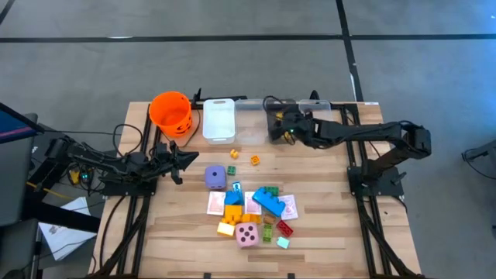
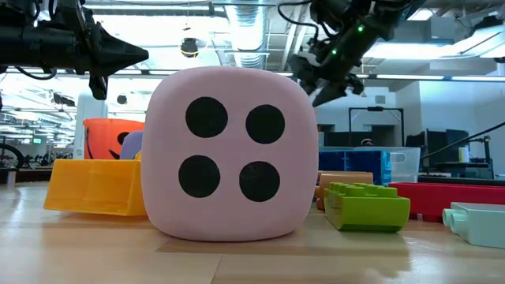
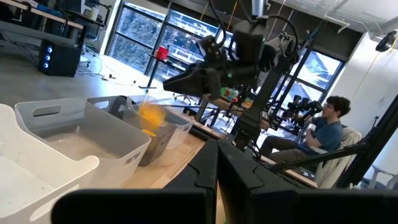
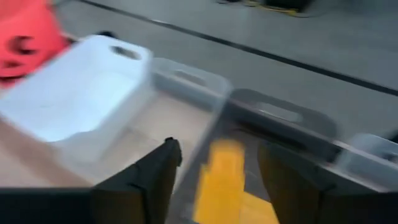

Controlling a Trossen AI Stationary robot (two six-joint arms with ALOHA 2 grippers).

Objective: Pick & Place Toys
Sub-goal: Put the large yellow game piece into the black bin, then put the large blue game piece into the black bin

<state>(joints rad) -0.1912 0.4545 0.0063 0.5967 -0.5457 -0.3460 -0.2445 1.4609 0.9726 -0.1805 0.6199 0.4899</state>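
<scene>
The right gripper (image 4: 214,165) hangs over the dark grey bin (image 4: 283,134) at the table's far edge, fingers spread, so the yellow brick (image 4: 227,180) drops in. The left gripper (image 1: 186,160), pressed together, waits left. Remaining toys (image 1: 252,209) lie mid-table.

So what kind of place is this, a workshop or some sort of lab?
Probably a robotics lab in an open, industrial-style office. Two dark robot arms are mounted at a wooden slatted table on a bare grey floor, the ceiling shows exposed pipes, and a seated person works beside big windows.
</scene>
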